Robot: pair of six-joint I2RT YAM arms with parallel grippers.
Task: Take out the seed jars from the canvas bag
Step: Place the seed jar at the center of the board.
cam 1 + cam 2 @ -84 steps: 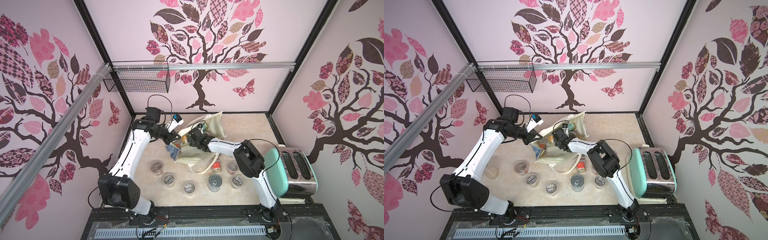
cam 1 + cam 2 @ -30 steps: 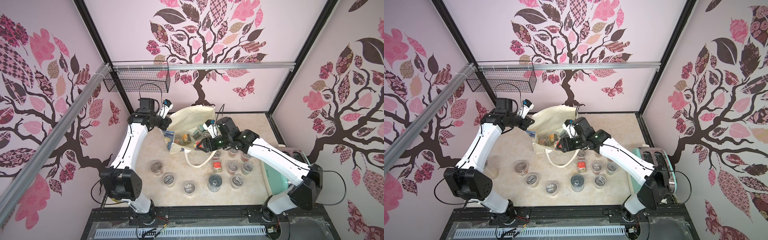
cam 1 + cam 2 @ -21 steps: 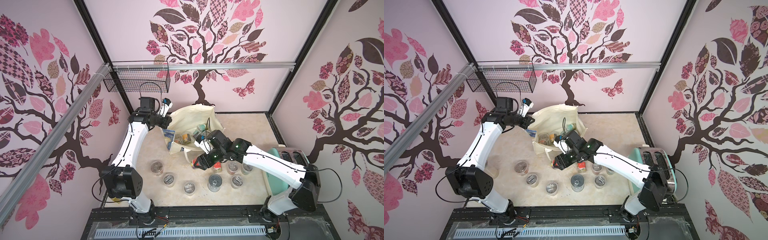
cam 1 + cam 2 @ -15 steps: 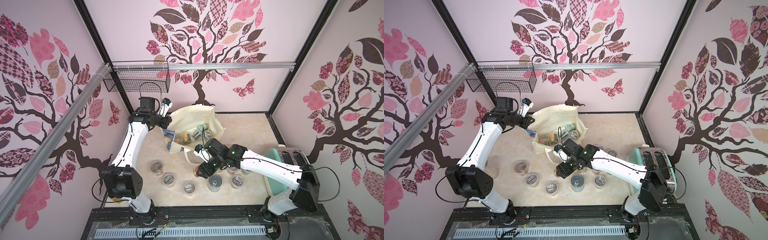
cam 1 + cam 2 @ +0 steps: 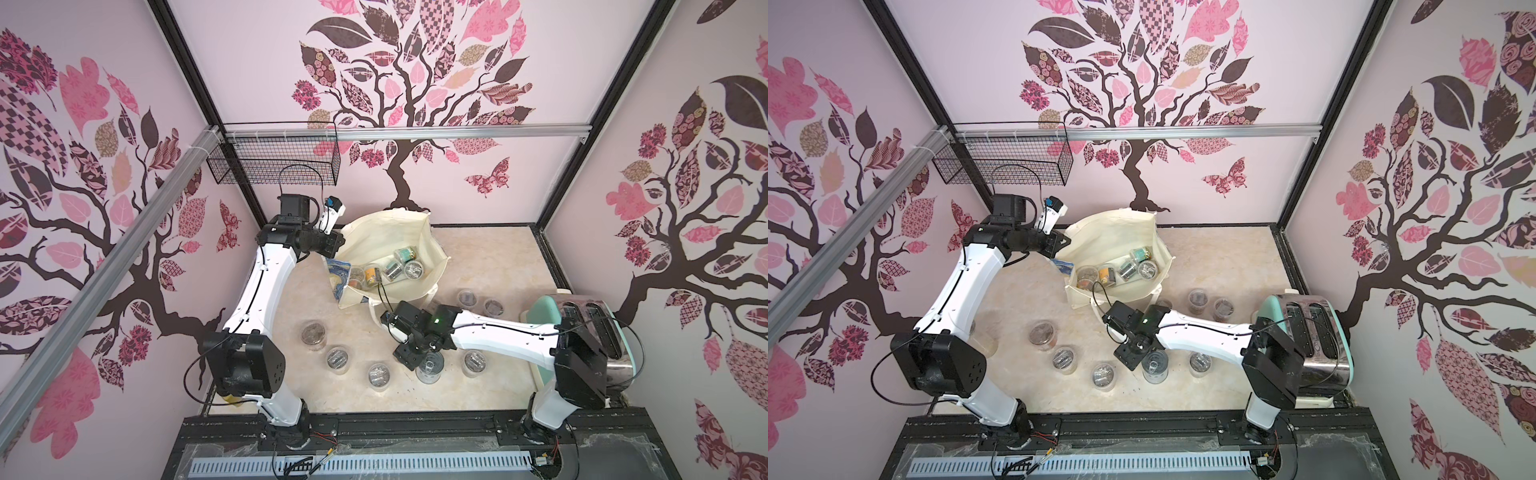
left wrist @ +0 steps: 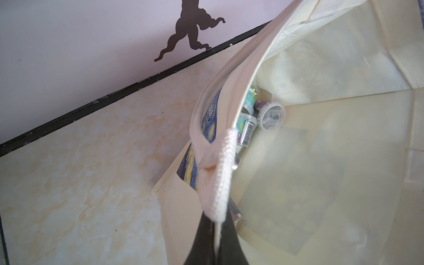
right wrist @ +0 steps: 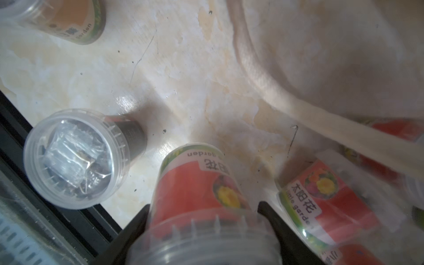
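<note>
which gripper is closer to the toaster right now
Right. The right gripper, holding a red-label seed jar, is over the table in front of the canvas bag, roughly level with the toaster. The left gripper pinches the bag's rope handle at its opposite edge, farther off.

Left arm up and reaching toward the back, elbow bent, wrist held high. Left gripper pinched fully closed on the rope handle; both top views show it slanting down, pointing inward. Right arm stretched low across toward the middle, forearm near horizontal, wrist bent down. Right gripper points at the floor, jaws wide, one either side of a red-label seed jar, both against it.
</note>
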